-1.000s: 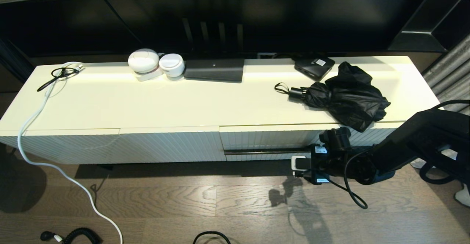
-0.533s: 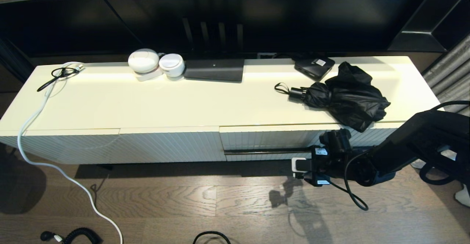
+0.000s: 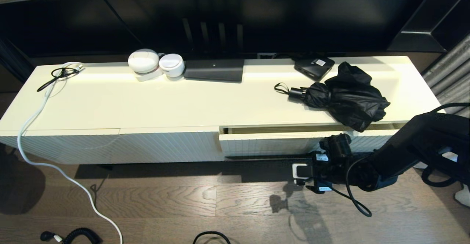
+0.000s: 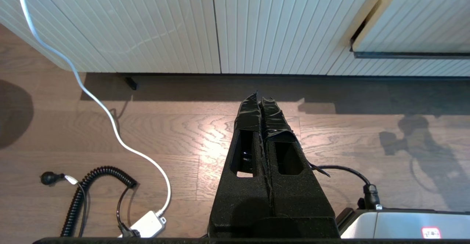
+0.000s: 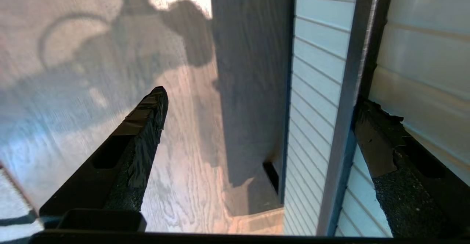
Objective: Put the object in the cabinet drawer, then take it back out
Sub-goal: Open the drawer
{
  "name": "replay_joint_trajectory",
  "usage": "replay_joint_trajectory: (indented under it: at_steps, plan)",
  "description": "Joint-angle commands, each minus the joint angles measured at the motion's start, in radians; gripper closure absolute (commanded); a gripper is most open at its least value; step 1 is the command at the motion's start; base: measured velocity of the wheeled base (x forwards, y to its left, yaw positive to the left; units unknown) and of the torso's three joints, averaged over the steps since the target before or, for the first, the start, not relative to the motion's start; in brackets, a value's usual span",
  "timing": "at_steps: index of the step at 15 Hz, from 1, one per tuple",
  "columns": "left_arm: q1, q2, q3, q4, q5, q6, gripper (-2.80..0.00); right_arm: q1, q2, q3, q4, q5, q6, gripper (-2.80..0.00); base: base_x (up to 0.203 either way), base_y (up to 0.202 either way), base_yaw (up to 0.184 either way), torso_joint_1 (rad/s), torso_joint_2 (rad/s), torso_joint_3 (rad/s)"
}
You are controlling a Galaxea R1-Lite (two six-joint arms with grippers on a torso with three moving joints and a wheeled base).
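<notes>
The wide cream-white cabinet drawer with a vertically ribbed front [image 3: 268, 143] stands slightly pulled out from the right half of the long cream-white cabinet [image 3: 147, 101], leaving a narrow dark slit between its top edge and the cabinet's front edge. Its long thin black handle bar [image 5: 352, 101] runs along the ribbed front.

The right gripper [image 5: 264, 101] sits low in front of the drawer's right part, above the wood-plank floor [image 3: 220, 200]. Its jaws are spread wide: one finger [image 5: 371, 141] is hooked behind the handle bar, against the ribbed panel, while the other finger [image 5: 147, 119] hangs free over the floor, clamping nothing.

The black compact umbrella with loose, rumpled fabric [image 3: 347, 97] lies on the cabinet top near its right end. Its fabric droops over the front edge just above the open slit, and its short handle and wrist loop point toward the cabinet's middle. It is above and behind the right gripper, apart from it. A flat black box with a white label [image 3: 314, 67] rests at the back edge just behind it.

The left gripper [image 4: 261, 99] hangs over the floor before the cabinet's closed ribbed panels, its fingers pressed together and empty. A white cable [image 3: 55, 163] trails from the cabinet's left end down across the floor.
</notes>
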Motion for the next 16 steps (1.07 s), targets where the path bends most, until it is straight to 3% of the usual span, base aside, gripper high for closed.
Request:
replay_joint_trajectory:
  at_steps: [1, 7, 16]
  plan:
    - [0.000, 0.000, 0.002, 0.000, 0.001, 0.000, 0.00, 0.002, -0.006, 0.015, -0.007, 0.000, -0.007, -2.80, 0.000, 0.000, 0.000, 0.000, 0.00, 0.000]
    - [0.000, 0.000, 0.002, 0.000, 0.001, 0.000, 0.00, 0.004, -0.025, 0.068, -0.012, -0.002, 0.000, -2.80, 0.000, 0.000, 0.000, 0.000, 0.00, 0.000]
    - [0.000, 0.000, 0.002, 0.000, 0.001, 0.000, 0.00, 0.033, -0.094, 0.250, -0.123, -0.015, 0.044, -2.80, 0.000, 0.000, 0.000, 0.000, 0.00, 0.000]
